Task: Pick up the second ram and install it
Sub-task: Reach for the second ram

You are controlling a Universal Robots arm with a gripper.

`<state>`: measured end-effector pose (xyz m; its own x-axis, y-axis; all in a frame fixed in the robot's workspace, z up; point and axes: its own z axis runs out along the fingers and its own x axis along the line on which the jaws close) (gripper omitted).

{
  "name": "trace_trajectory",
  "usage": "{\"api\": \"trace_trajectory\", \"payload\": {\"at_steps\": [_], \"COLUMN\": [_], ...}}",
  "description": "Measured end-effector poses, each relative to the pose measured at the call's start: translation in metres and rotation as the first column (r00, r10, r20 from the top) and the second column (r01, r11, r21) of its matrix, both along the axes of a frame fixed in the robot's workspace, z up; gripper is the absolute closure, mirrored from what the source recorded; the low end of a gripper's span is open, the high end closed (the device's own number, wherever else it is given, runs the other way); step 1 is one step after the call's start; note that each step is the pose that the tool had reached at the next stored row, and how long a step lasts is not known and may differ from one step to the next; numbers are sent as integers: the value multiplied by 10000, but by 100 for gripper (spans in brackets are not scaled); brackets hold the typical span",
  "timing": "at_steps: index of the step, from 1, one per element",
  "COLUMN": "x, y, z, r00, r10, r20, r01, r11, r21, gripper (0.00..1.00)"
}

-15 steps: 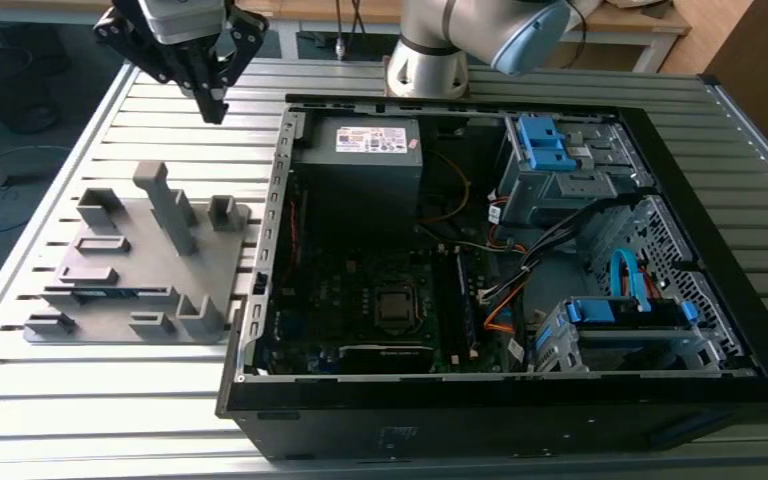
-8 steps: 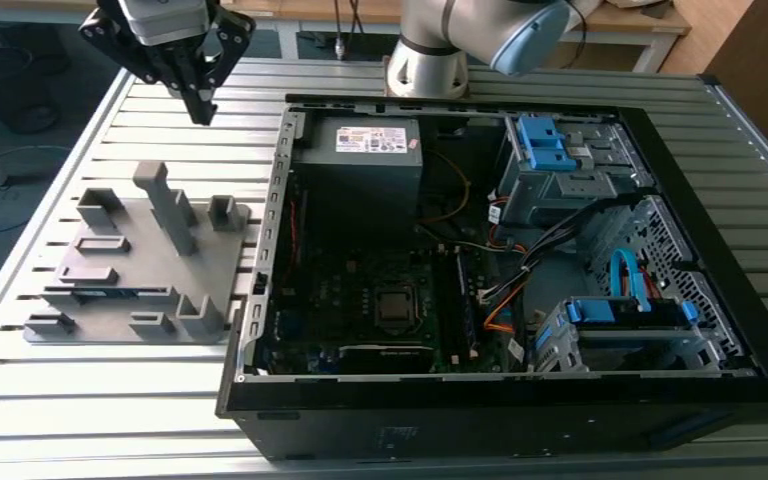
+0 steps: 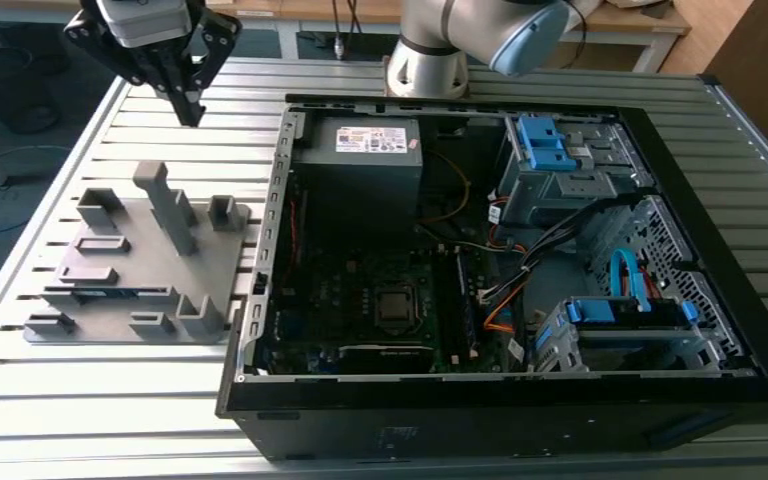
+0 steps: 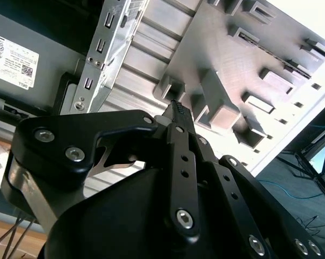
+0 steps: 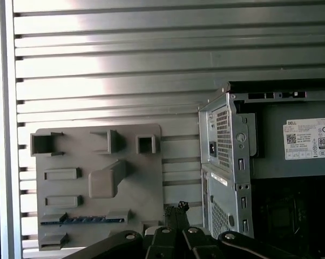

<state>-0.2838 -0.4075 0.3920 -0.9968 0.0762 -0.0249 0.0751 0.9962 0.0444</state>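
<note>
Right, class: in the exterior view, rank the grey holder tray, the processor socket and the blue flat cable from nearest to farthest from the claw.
1. Grey holder tray: outside the open computer case, on the exterior view's left, as is the claw.
2. Processor socket: mid-board inside the case.
3. Blue flat cable: inside the case, towards the exterior view's right.

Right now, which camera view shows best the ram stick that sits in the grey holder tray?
The first wrist view: it looks straight down on the ram stick, in a slot of the grey holder tray. The exterior view shows it as a thin bluish line; the second wrist view, as a dark sliver.
</note>
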Motion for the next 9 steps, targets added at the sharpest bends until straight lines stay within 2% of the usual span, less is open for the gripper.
{"api": "trace_trajectory", "payload": {"at_steps": [9], "x": [-116], "y": [-55], "z": [-4], "r00": [10000], "r10": [1], "r20": [-1], "r01": [-1], "r11": [10000], "r21": [0], "gripper": [90]}}
